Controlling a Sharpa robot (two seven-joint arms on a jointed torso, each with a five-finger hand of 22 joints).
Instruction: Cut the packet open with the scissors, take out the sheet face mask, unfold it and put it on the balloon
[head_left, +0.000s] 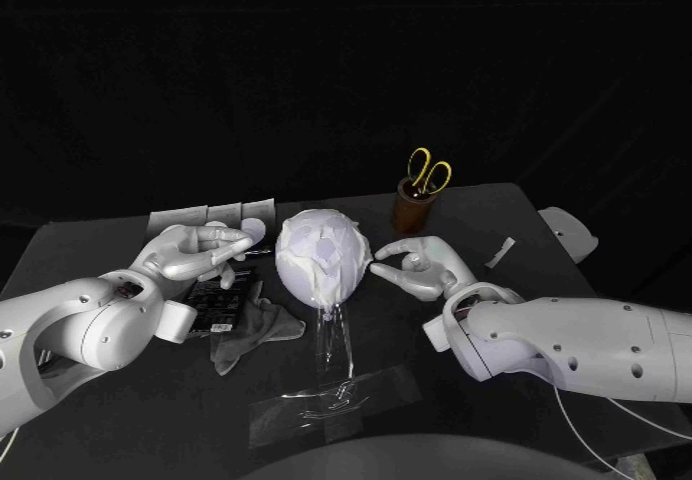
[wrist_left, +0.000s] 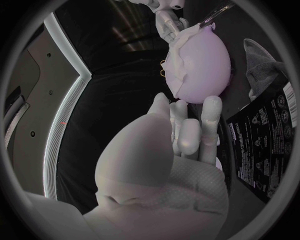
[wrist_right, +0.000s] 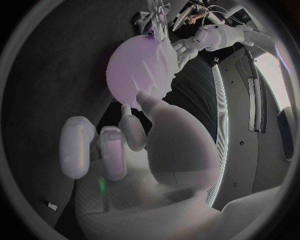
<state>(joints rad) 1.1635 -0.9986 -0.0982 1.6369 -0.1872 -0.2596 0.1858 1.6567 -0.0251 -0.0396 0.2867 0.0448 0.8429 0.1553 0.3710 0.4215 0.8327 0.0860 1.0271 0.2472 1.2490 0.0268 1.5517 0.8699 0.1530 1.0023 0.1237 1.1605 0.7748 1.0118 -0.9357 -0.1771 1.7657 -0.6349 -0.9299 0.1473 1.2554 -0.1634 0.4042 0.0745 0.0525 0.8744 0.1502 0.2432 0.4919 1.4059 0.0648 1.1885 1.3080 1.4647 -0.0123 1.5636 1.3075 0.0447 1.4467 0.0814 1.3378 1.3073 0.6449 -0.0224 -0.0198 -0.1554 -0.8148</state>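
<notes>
**Mask draped on the balloon, both robot hands beside it**

Nearest, at the lower middle of the frame, a clear film (head_left: 329, 402) lies flat on the counter (head_left: 483, 205). A grey cloth (head_left: 253, 333) is to its upper left, and beyond that, at the left, lies the black packet (head_left: 216, 297), probably put aside because it is no longer needed. At mid-frame the left robot hand (head_left: 199, 252) and the right robot hand (head_left: 418, 265) flank the balloon (wrist_left: 209, 65). The left is partly open and grasps nothing, and the right is closed; their fingers are just beside it, and I cannot tell whether they touch it. I judge they bracket it to steady or smooth the sheet face mask (wrist_left: 176, 65) lying over the balloon. Farthest, at upper right, a brown cup (head_left: 414, 212) holds the yellow-handled scissors (head_left: 428, 172) upright, blades down, out of the way.
</notes>
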